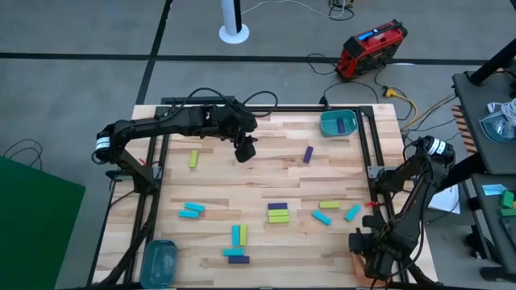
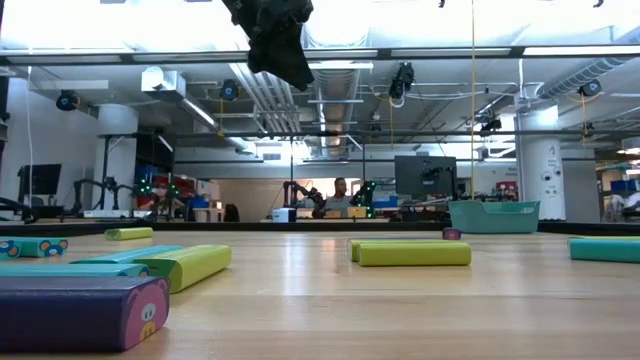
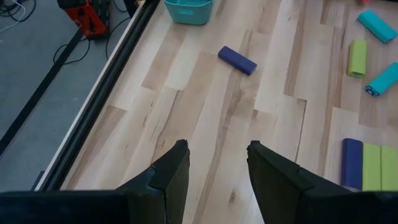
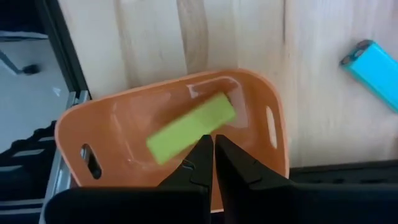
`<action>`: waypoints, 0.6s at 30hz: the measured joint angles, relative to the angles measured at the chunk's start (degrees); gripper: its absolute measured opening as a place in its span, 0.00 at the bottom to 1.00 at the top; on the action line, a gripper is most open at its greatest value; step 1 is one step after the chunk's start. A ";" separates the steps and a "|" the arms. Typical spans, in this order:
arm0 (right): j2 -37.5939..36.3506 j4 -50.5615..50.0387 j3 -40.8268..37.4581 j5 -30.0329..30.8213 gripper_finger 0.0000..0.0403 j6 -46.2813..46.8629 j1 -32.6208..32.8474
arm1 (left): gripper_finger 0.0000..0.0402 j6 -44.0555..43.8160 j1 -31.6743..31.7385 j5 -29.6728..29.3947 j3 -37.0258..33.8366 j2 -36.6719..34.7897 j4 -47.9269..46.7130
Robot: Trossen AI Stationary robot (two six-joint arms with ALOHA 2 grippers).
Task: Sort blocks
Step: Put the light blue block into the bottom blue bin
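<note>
Upper centre of the high view, my left gripper (image 1: 245,153) hangs wide, empty; the purple block (image 1: 308,154) lies rightward, long axis near-vertical. Lower right, my right gripper (image 1: 360,242) sits pinched empty over the orange bowl (image 4: 261,99).

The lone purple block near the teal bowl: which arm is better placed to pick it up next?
Left. The left gripper hangs open just beside the purple block, empty. The right gripper is shut over the orange bowl at the opposite corner.

Grey floor (image 1: 72,32), red toolbox (image 1: 371,47), ceiling ducts (image 2: 340,95), bkgd monitor (image 2: 424,175)
</note>
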 joint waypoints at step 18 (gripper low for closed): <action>-0.22 -7.35 9.82 6.33 0.02 -15.28 -21.55 | 0.35 -2.37 -0.10 0.17 0.00 0.00 -1.21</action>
